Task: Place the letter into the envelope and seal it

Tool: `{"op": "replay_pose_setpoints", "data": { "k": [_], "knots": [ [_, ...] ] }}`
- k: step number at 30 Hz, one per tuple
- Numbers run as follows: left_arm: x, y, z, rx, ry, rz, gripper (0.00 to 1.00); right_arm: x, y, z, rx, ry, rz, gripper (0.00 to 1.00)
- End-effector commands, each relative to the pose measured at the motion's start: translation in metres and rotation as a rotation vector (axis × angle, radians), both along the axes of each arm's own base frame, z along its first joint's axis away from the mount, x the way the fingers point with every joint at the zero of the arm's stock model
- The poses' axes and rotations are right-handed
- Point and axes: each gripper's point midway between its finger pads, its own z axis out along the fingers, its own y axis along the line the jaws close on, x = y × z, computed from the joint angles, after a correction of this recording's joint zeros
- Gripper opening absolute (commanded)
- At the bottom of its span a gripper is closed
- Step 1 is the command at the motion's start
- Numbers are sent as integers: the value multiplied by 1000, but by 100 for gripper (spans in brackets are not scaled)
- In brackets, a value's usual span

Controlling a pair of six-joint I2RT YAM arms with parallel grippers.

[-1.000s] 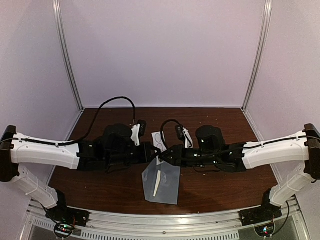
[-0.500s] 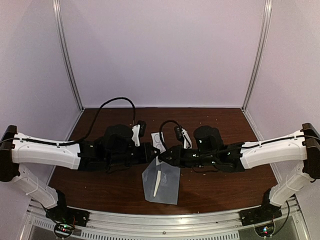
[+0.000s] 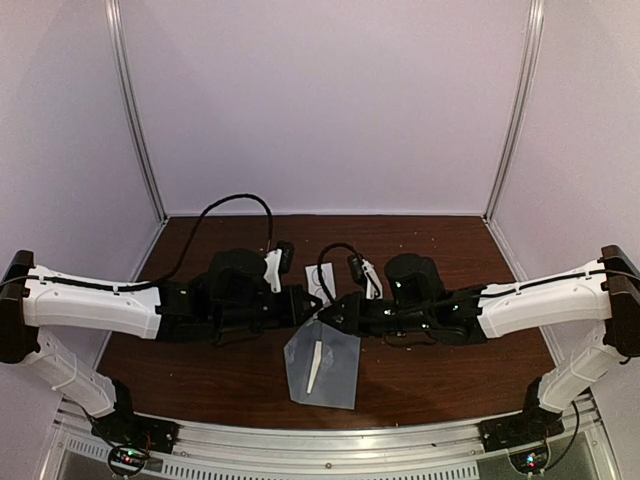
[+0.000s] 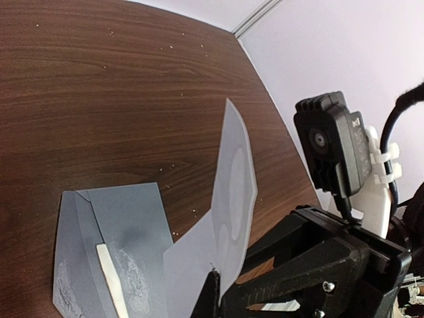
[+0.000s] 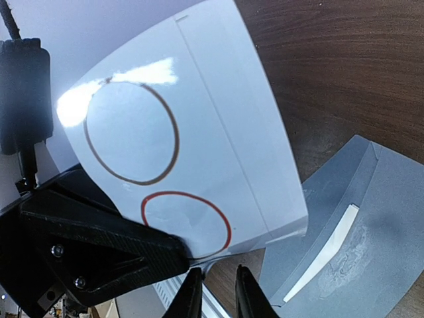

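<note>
Holding: your left fingers (image 5: 132, 255) are clamped on the lower corner of the white sticker sheet (image 5: 199, 132) and carry it upright above the tabletop (image 3: 450, 250).
Why held so: likely to offer the ringed stickers to the other arm, with the sheet's free edge facing your right fingers (image 5: 192, 298).
Right fingers: narrowly parted, just under the sheet's lower edge, near the red ring. You have nothing visibly pinched between them; whether they touch the sheet cannot be told.
Envelope position: the envelope (image 3: 335, 370) lies flat on the tabletop, just nearer the arm bases than the two meeting wrists, untouched by either.
Why it lies there: judged to be parked directly under the work, so a peeled sticker has a short way down.
Long axis: in the top view it runs near to far, leaning slightly, with the far end under the fingers.
Flap: folds show at the far end in the left wrist view; the way the point faces is not clear.
White strip: a narrow white strip (image 3: 316, 365) lies along the long axis on the envelope.
Letter: not seen separately; you cannot confirm that it is inside.
Stage: judged as sealing, sticker not yet on.
</note>
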Motion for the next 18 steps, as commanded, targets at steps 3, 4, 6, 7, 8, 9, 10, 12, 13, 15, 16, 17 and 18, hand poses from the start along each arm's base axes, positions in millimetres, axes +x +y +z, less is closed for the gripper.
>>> {"op": "replay_pose_setpoints", "data": {
  "k": [3, 4, 6, 7, 8, 9, 10, 12, 13, 15, 16, 17, 18],
  "knots": [
    [1, -11, 20, -48, -38, -19, 0, 5, 6, 13, 28, -17, -18, 14],
    [1, -12, 20, -48, -36, -20, 0, 5, 6, 14, 34, -18, -18, 13],
    [1, -11, 20, -47, -36, -20, 0, 4, 7, 16, 46, -20, -15, 11],
    [1, -11, 19, -44, -36, -20, 0, 4, 7, 17, 53, -22, -13, 9],
    [1, -11, 19, -47, -36, -19, 0, 3, 8, 20, 62, -25, -10, 8],
    [1, -10, 19, -47, -36, -18, 0, 3, 8, 21, 71, -28, -9, 6],
    [1, -10, 19, -46, -35, -15, 0, 3, 8, 23, 82, -31, -7, 4],
    [1, -9, 18, -45, -34, -14, 0, 2, 8, 27, 103, -35, -5, 0],
    [1, -9, 19, -46, -35, -14, 0, 2, 8, 28, 111, -36, -5, 0],
    [1, -9, 19, -45, -35, -12, 0, 3, 7, 29, 121, -36, -8, 0],
    [1, -9, 19, -43, -35, -11, 0, 3, 7, 28, 120, -36, -10, 0],
    [2, -8, 19, -43, -35, -8, 0, 3, 6, 27, 116, -34, -14, 0],
    [2, -8, 19, -43, -36, -5, 0, 5, 5, 25, 106, -32, -22, 0]
  ]
}}
